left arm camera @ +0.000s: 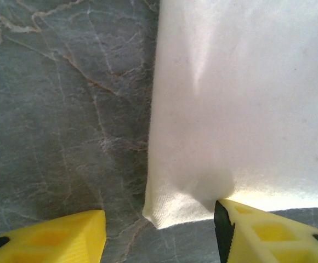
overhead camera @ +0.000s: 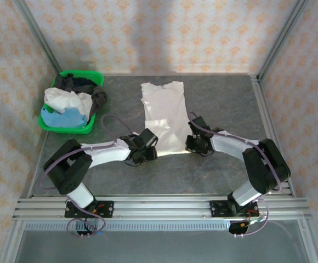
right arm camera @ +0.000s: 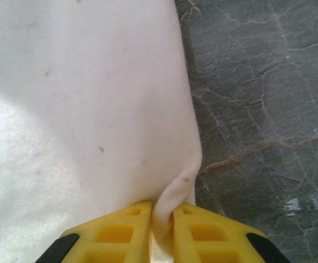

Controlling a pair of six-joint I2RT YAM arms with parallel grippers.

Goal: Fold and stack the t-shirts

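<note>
white t-shirt (overhead camera: pixel 163 118) lies flat near green basket (overhead camera: pixel 66 130), right jaws clamped on its hem, left jaws apart.

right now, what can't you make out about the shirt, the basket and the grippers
Top view: shirt near hem, hidden under the left gripper and right gripper.
Top view: pile in the basket, heaped; count unclear, lower cloth buried.
Left wrist view: fingers cut off at the base by the bottom edge.
Right wrist view: how much cloth is pinched, hidden between the fingers.
</note>
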